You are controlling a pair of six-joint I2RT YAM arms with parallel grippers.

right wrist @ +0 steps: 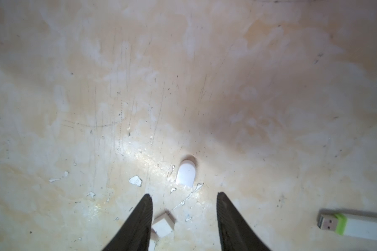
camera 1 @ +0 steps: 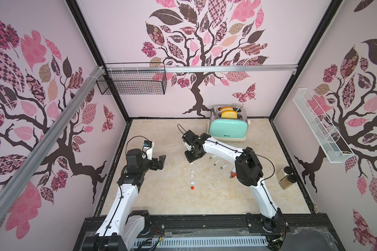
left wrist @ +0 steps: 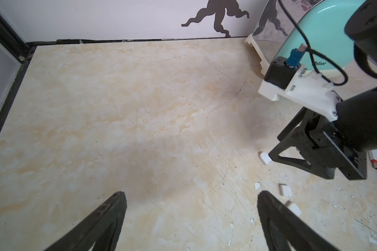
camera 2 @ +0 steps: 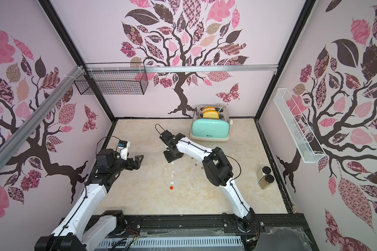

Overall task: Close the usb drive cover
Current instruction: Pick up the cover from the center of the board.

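— Where's the cover?
— The small white round-ended plastic cap (right wrist: 186,173) lies flat near the middle of the beige marbled worktop (right wrist: 270,87), just ahead of the right claw (right wrist: 184,194) and not touching it.
— And that claw?
— Half-spread, gripping nothing. A square white cap (right wrist: 162,226) lies between its fingers.
— The drive?
— A white usb drive with a green band (right wrist: 355,225), plug bare, lies apart, toward the right edge.
— The left claw (left wrist: 192,193)?
— Spread wide, empty, above bare worktop nearer the left edge.
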